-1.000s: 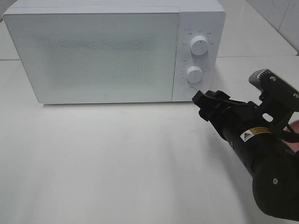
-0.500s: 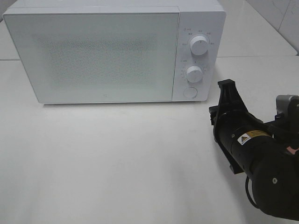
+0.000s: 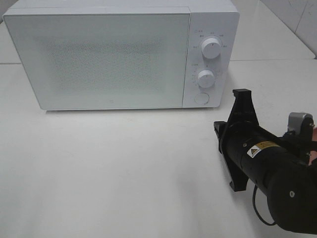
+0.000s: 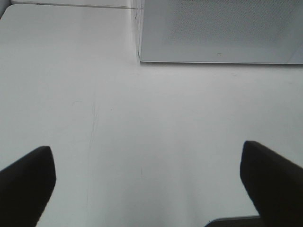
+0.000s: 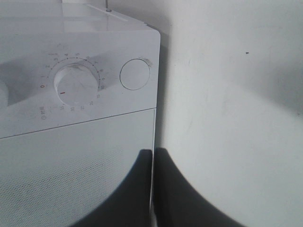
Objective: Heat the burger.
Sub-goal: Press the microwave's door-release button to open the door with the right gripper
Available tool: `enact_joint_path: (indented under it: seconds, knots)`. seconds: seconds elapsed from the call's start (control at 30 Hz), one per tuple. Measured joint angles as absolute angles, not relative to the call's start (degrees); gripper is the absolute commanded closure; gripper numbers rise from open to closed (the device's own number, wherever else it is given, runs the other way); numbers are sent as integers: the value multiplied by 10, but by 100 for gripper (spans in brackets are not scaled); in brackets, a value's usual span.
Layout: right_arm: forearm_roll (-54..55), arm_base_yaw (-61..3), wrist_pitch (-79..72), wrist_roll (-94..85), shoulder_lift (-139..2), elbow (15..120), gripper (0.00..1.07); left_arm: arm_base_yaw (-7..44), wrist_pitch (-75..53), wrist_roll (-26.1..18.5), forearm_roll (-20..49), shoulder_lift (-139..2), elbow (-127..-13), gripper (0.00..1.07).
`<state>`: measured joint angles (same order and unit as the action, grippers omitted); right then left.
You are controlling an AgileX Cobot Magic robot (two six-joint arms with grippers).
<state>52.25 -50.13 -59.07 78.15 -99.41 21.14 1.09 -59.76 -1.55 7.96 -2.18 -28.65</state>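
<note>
Right claw (image 5: 152, 189) is pressed together, empty; the microwave (image 3: 109, 59) button (image 5: 135, 74) is seen just ahead, untouched. Left claw (image 4: 147, 149) is spread over the table (image 4: 142, 109). Burger cannot be located relative to either claw; the door (image 3: 99, 59) is shut.

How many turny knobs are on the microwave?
2, both on the right panel of the microwave: the upper knob, and the lower knob under it. Below them is a flat round button, not a knob.

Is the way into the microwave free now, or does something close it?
The microwave is closed: its door is shut and covers the whole opening. No burger shows in any view, and the frosted door hides the inside.
</note>
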Motion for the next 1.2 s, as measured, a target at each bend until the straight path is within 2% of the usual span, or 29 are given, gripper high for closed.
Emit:
enact_joint_path:
  seconds: [0.17,0.33,1.2]
  knots:
    - [516,-485,-587,784,-994,214,107,11,-598,-15,80,-22,-286,9]
    - [476,-439,-570,779,-1012,252,107,11,-598,-15,80,-22,-286,9]
    - [413,-353,-544,784,-1154,405,107,11,-598,-15,80,-22,-286,9]
